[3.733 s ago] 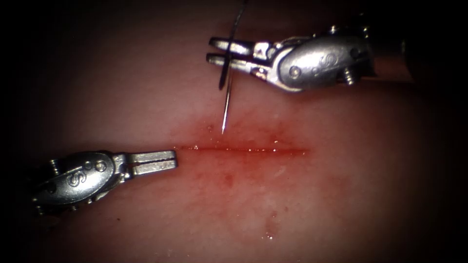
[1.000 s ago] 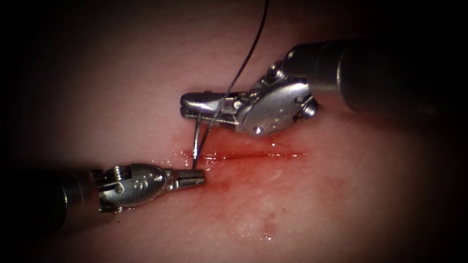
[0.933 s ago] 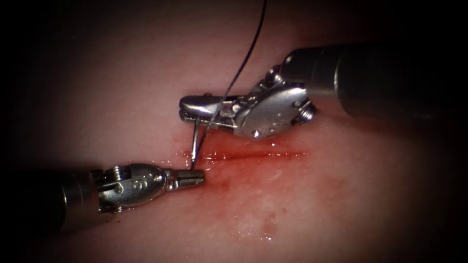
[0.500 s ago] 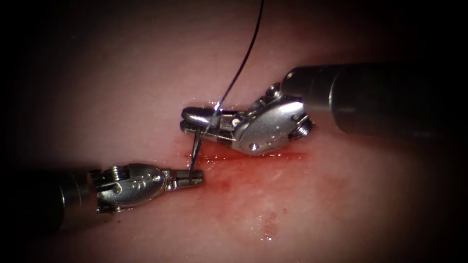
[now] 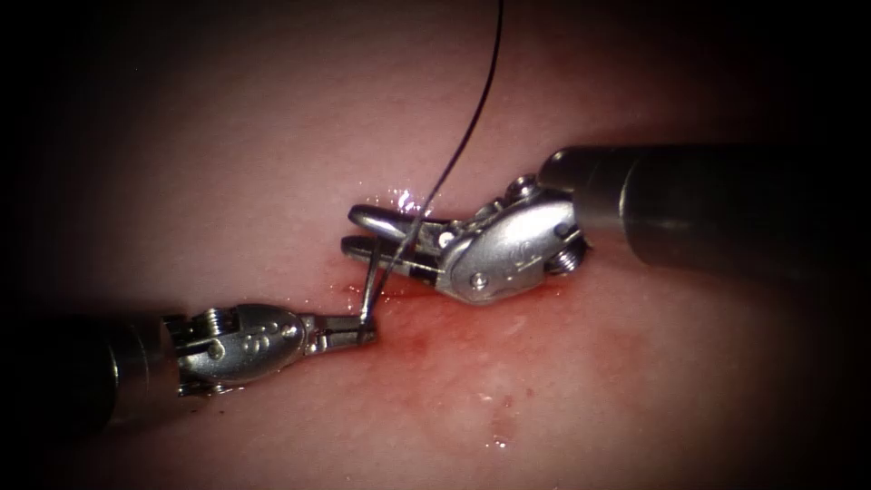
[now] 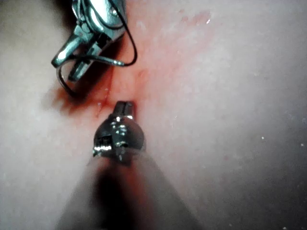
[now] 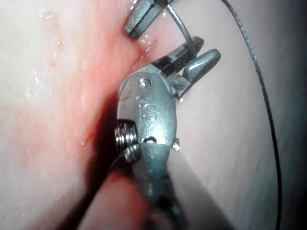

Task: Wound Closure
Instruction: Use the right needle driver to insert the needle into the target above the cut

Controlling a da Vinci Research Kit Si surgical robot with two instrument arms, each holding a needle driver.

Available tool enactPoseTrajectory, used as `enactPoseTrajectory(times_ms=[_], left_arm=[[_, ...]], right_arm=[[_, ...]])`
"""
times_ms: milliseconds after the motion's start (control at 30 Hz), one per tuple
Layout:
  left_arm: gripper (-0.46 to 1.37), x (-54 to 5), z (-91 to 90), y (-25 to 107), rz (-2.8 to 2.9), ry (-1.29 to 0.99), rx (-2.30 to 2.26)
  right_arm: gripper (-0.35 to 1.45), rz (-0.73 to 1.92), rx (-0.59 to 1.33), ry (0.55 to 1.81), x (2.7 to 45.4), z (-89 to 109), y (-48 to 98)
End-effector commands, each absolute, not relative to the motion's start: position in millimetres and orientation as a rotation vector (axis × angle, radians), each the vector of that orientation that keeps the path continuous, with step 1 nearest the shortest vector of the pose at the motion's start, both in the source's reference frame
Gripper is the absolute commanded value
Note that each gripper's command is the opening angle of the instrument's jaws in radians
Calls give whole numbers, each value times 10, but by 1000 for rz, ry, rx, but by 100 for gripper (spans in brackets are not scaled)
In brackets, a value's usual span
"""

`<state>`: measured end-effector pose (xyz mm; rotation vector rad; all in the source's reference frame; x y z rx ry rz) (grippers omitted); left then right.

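Needle (image 5: 372, 277): held in the right gripper, the curve running down to the left end of the cut; its tip points down to the tissue beyond the right gripper's jaws, away from the left gripper, and how deep it sits cannot be told.
Right gripper (image 5: 374, 230): jaws parted a little yet clamped on the needle — 3.7 s ago it hung higher with the needle clear above the cut, and half a second ago the jaws looked tighter together.
Left gripper (image 5: 356, 332): jaws closed, holding nothing, tips pressed on the tissue at the cut's left end — it has moved in from further left since 3.7 s ago.
Thread (image 5: 472, 118): dark strand rising from the needle past the right gripper and out at the top.
Cut (image 5: 408, 304): red line, partly covered by the right gripper.
Tissue (image 5: 635, 381): pale pink, with red fluid (image 5: 435, 340) around the cut.
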<state>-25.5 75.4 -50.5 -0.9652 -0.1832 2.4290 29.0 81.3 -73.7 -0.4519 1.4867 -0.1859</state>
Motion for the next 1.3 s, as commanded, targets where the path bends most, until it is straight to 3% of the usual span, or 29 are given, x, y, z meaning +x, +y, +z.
enactPoseTrajectory(times_ms=[33, 433, 1300], left_arm=[[-33, -256, -504, 753, 2429, -188, -964], [-35, -267, -495, 747, 2427, -192, -974], [-35, -265, -486, 743, 2443, -208, -955]], right_arm=[[-35, -159, -455, 1493, 289, -744, 817], [-35, -79, -470, 1502, 295, -780, 863], [-35, 486, -98, 1486, 302, -777, 914]])
